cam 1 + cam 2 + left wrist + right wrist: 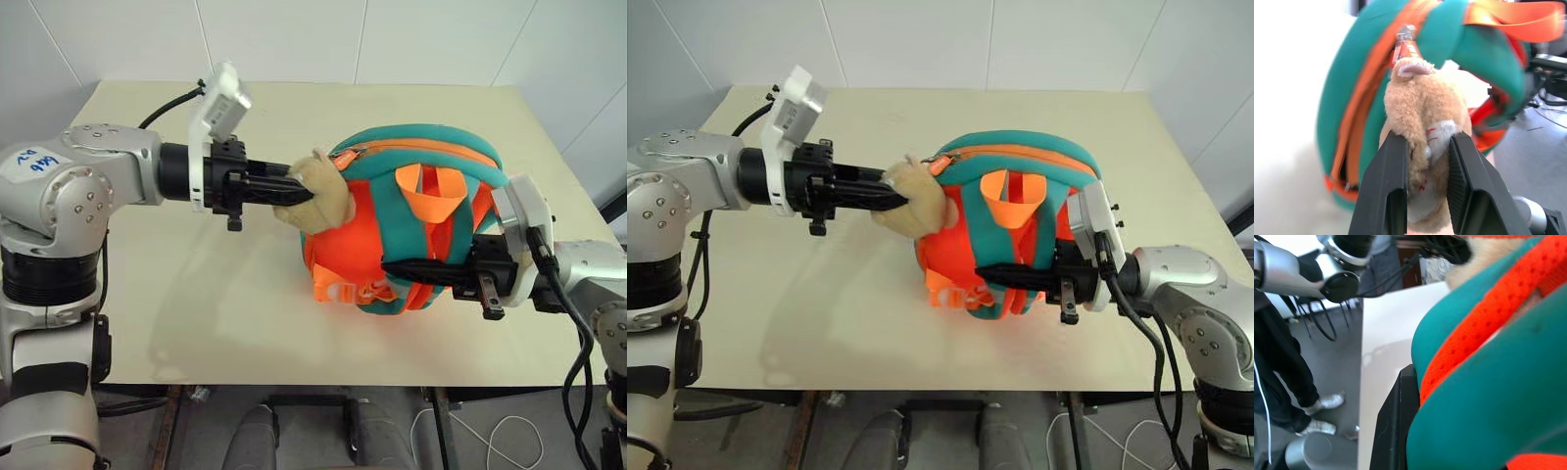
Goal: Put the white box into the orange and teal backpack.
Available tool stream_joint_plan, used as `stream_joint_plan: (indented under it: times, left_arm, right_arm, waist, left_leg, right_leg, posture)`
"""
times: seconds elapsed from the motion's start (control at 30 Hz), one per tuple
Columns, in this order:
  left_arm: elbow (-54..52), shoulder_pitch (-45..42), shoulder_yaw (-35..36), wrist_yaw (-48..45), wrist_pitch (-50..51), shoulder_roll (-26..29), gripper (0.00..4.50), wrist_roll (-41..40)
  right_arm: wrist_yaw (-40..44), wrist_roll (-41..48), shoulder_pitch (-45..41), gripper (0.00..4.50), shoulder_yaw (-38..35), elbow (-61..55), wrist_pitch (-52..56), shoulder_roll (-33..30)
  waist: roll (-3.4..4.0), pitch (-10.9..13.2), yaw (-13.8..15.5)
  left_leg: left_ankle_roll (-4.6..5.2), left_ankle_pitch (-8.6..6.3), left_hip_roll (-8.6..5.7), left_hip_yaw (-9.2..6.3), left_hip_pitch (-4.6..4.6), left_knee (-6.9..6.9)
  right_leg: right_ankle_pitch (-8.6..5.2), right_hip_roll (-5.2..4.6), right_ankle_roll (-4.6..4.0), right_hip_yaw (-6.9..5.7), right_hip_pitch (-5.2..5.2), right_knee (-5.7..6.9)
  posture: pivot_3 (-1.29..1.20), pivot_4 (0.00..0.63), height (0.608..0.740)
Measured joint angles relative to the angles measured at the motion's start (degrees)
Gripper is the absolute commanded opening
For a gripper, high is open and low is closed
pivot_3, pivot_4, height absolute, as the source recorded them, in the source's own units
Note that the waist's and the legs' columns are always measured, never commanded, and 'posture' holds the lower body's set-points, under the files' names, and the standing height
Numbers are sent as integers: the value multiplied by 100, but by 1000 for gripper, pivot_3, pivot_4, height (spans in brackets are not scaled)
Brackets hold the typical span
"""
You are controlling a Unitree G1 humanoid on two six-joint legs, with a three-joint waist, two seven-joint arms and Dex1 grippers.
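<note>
The orange and teal backpack [411,166] stands between both arms on the beige table [196,313], its straps toward me. My left gripper [299,193] comes in from the left and is shut on the tan plush charm [1425,112], a black finger [1386,186] pressing on each side. From the right, my right gripper [392,266] reaches in level and is shut on a teal and orange strap [1488,333] low on the pack. The white box is out of view.
The table's front edge [294,382] runs just below the pack, with floor and cables beneath. A white wall stands behind the far edge. A person's dark-trousered legs [1283,367] stand on the floor beside the table.
</note>
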Motion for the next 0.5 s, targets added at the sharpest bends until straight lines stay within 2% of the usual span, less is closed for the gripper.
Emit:
stream_joint_plan:
  times: [0.23,0.5]
  left_arm:
    - [967,-242,-366,-549,-548,415,616,563]
    - [1839,-269,-961,-1365,-1147,458,615,1218]
  right_arm:
    - [-207,123,164,0,-27,-207,-97,98]
    - [-218,170,166,0,-35,-244,-107,69]
  waist:
    - [0,0,6]
    - [0,0,1]
  left_leg:
    - [0,0,0,0,0,-4]
    - [0,0,1,1,-2,-9]
  right_leg:
    - [-2,-1,-3,0,0,-5]
    - [-2,0,-4,0,-2,-10]
  posture:
    - [0,150,740]
    - [0,150,740]
